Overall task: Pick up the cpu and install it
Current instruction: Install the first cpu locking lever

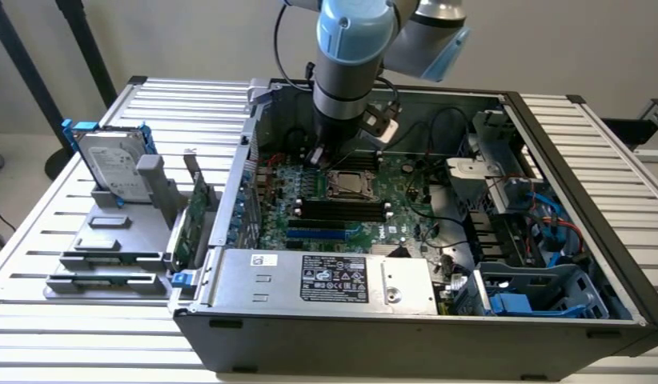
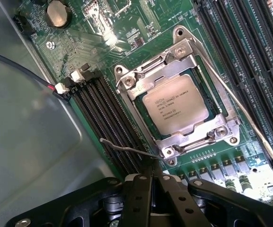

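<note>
The cpu [image 2: 175, 104] sits flat in its motherboard socket [image 2: 174, 101] inside the open computer case [image 1: 415, 320], its silver top framed by the metal retention bracket — a thin wire lever [image 2: 235, 111] runs alongside. The end effector [image 2: 150, 182] hangs just above the board beside the socket, fingers pressed together and holding nothing. On the slatted counter [image 1: 83, 320] at the exterior view's left, a hard drive [image 1: 110, 164] with blue brackets stands upright in a grey holder — well apart from the arm.

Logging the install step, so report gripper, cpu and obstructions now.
Gripper shut, empty, above the motherboard. Cpu seated in its socket, retention frame over its edges. Thin lever wire lies between gripper and socket.
</note>
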Controlling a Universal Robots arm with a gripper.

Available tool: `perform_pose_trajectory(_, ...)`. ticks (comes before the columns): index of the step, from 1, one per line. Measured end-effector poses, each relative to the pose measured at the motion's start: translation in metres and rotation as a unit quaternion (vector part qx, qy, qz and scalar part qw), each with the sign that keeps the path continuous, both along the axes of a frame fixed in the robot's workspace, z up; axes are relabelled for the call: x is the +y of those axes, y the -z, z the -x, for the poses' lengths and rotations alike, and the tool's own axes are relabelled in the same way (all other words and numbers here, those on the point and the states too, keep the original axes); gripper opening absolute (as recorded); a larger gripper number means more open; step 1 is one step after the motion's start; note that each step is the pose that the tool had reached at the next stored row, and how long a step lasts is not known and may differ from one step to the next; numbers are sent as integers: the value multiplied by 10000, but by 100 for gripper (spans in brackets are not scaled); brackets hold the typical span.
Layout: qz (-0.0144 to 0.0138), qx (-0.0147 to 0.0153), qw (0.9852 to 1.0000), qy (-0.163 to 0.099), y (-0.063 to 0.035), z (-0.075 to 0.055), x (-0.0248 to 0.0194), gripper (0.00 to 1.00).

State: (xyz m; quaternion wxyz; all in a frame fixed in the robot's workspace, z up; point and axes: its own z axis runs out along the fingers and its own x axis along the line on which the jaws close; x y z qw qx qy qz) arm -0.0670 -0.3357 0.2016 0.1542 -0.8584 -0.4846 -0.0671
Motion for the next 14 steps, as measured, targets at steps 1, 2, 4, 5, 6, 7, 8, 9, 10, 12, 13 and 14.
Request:
perform_pose_trajectory(1,0,0,10000,0,0,0,-2,11)
perform_pose_trajectory(2,0,0,10000,0,0,0,-3,11)
perform_pose_trajectory(4,0,0,10000,0,0,-1,-3,11)
perform_pose_trajectory(5,0,0,10000,-1,0,-5,-4,11)
perform_pose_trajectory(6,0,0,10000,-1,0,-11,-4,11)
perform_pose_trajectory(7,0,0,10000,0,0,-18,-4,11)
perform_pose_trajectory(8,0,0,10000,0,0,-27,-3,11)
perform_pose_trajectory(9,0,0,10000,0,0,-36,-3,11)
perform_pose_trajectory(10,0,0,10000,0,1,-44,-4,11)
perform_pose_trajectory(12,0,0,10000,0,2,-59,-3,11)
perform_pose_trajectory(13,0,0,10000,0,2,-66,-3,11)
perform_pose_trajectory(14,0,1,10000,0,3,-74,-3,11)
